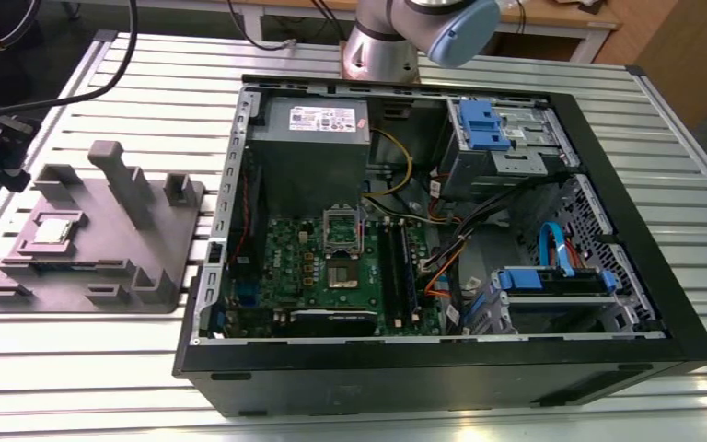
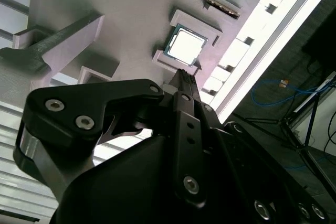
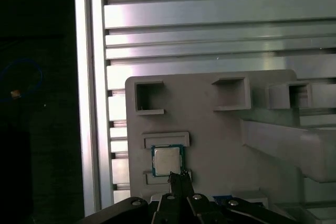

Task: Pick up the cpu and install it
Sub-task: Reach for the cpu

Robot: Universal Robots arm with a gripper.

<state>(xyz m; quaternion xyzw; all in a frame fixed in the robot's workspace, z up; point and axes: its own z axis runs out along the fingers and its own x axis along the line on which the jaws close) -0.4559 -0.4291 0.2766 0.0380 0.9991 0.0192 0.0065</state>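
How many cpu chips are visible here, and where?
1. The cpu lies in a recess of the grey fixture, to the exterior view's left of the computer case, with the gripper close to it. Others may be hidden inside the case.

no readable text, label print illegible

Cpu (image 2: pixel 185 45) in grey fixture (image 2: pixel 131 19)

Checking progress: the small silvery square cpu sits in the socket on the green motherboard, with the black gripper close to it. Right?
No. The cpu sits on the grey plastic fixture, not the green motherboard; both wrist views show it, with the gripper close to it.
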